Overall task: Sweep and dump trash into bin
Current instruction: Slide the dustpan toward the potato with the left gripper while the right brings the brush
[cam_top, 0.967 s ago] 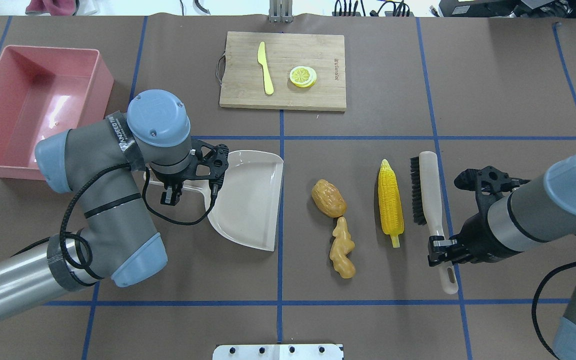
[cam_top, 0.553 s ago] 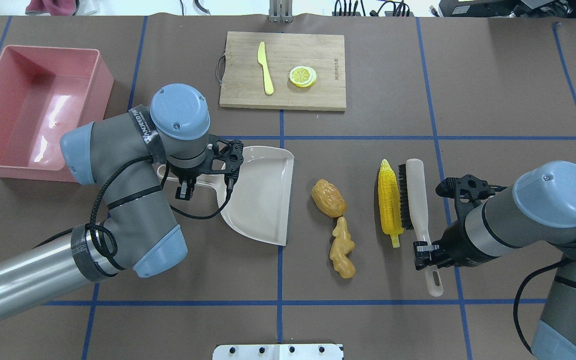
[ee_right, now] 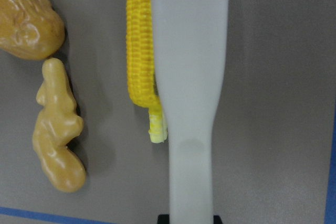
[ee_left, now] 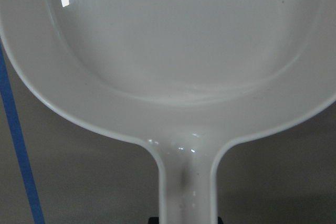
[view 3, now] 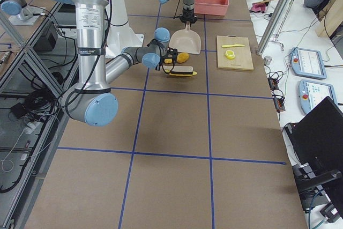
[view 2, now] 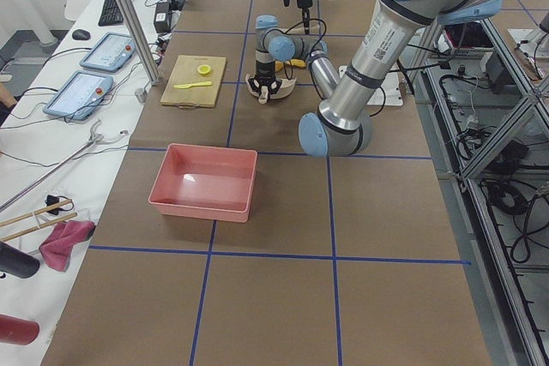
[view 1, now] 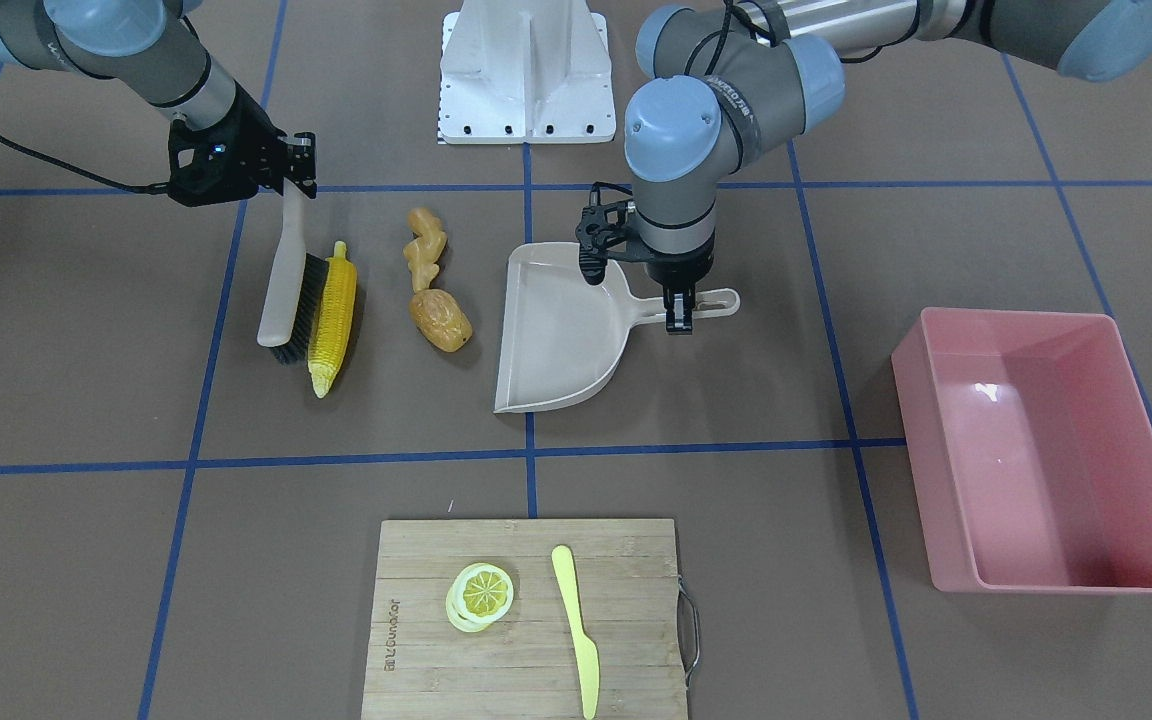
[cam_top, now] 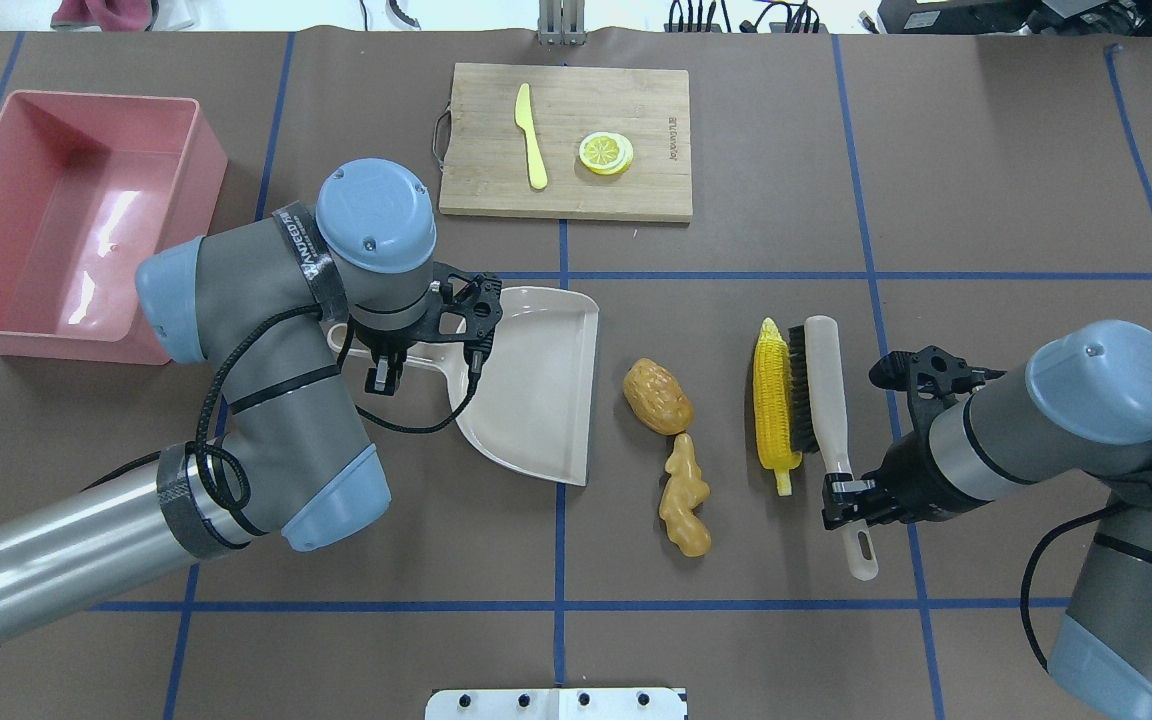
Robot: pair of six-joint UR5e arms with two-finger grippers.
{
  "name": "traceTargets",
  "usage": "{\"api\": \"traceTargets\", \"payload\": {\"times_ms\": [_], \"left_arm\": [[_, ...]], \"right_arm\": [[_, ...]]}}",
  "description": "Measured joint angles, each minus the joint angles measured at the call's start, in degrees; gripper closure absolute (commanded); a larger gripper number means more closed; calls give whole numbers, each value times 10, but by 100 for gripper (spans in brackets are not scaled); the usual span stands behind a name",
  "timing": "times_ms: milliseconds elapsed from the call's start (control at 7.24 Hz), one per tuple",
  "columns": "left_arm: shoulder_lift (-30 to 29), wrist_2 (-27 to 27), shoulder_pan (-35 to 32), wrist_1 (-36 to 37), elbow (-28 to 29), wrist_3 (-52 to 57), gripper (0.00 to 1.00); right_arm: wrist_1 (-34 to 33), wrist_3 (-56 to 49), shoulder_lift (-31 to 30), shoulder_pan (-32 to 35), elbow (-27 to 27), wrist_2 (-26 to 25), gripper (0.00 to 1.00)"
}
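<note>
The right fingers [cam_top: 841, 497] pinch the brush [cam_top: 822, 380] handle; its bristles touch the corn cob [cam_top: 772, 400] just beyond, with ginger root [cam_top: 684, 497] and potato [cam_top: 656, 396] farther on. The left fingers [cam_top: 383, 373] clamp the dustpan [cam_top: 536, 385] handle; the pink bin [cam_top: 36, 342] sits well to the left of them.

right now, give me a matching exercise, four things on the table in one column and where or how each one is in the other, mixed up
1. yellow toy corn cob
2. beige plastic dustpan
3. round yellow lemon slice
4. large pink plastic tub

A. on the wooden cutting board
B. empty
C. against the bristles of the beige brush
D. handle held in the left gripper

Pairs: 1-C, 2-D, 3-A, 4-B
</note>
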Motion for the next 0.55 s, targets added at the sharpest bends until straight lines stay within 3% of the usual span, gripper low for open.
{"api": "traceTargets", "payload": {"times_ms": [553], "left_arm": [[-16, 1, 15, -2, 22, -3, 100]], "right_arm": [[17, -25, -46, 34, 5, 34, 100]]}}
